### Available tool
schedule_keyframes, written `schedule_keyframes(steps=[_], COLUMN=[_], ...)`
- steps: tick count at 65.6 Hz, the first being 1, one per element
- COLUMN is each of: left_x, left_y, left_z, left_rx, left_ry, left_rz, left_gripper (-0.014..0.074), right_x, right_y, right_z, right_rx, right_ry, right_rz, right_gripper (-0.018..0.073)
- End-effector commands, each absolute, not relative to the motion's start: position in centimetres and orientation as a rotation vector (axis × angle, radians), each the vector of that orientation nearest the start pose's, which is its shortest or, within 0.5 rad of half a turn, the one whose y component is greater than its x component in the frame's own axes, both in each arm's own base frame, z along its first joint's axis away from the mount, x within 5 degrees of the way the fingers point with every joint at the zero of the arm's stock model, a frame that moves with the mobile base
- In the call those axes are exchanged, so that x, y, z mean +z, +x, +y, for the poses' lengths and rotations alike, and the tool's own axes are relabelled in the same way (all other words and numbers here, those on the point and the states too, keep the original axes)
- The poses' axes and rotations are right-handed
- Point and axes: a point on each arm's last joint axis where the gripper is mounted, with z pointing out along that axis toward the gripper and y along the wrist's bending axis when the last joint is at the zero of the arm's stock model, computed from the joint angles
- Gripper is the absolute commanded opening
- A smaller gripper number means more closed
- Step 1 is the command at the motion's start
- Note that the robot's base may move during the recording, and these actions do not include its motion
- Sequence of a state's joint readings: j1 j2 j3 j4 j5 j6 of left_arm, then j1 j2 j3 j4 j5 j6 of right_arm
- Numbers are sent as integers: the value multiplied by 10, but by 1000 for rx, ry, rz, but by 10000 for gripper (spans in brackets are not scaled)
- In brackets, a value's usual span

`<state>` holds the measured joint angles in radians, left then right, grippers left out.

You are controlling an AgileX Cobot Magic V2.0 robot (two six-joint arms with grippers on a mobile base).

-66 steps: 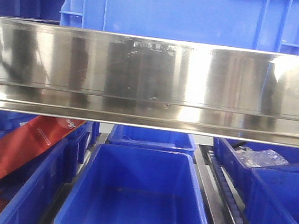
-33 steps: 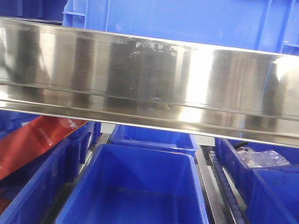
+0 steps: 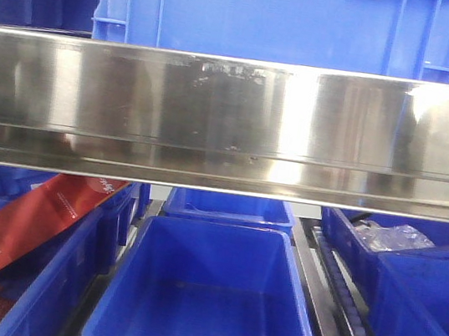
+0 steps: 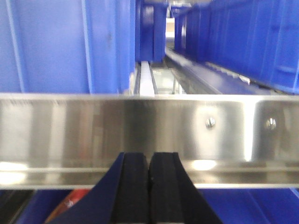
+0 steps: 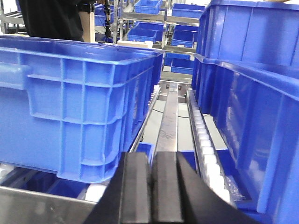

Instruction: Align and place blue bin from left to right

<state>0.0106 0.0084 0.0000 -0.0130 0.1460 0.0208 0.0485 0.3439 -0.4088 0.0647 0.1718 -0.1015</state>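
Because the blue bin (image 3: 279, 17) sits on the upper shelf level, right behind the steel front rail (image 3: 231, 123), any shove from me has to clear that rail first. My left gripper (image 4: 149, 189) has its pads pressed together, holding nothing, and it hangs low in front of the rail, with the bin's ribbed wall up and to the left beyond it. My right gripper (image 5: 153, 186) is also closed and empty, higher up, pointing down the roller lane (image 5: 202, 135) that runs into the distance, with the bin on its left and a stack of other blue crates (image 5: 252, 84) on its right.

I judge the main risk to be a skewed push. If one closed gripper presses the bin near a corner, the bin could pivot instead of sliding straight, and its rim could catch the neighbouring crates or ride over the lane divider. My left gripper could also strike the rail if it rises without backing away, since it sits so close beneath it. A push that is too hard might drive the bin over the rail toward the open tub (image 3: 207, 296) on the level below.

Against the front view a second ago, the bin sits in essentially the same place. The lower tubs and the red packet (image 3: 21, 226) lie just as they did.
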Motion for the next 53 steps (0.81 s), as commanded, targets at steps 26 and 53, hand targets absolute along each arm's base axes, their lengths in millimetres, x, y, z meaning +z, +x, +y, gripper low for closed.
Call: schedule_keyframes(steps=[26,53], left_x=[201,201], left_y=[56,56], left_z=[0,0], left_rx=[-1,-1], left_ry=[-13,-13], left_rz=[1622,1622], left_gripper=[-80,-80], right_x=[315,310], right_y=[82,81], right_z=[4,4], right_rx=[0,-6], right_ry=[-82,-77], right_rz=[1558,1596], right_gripper=[-162,-162])
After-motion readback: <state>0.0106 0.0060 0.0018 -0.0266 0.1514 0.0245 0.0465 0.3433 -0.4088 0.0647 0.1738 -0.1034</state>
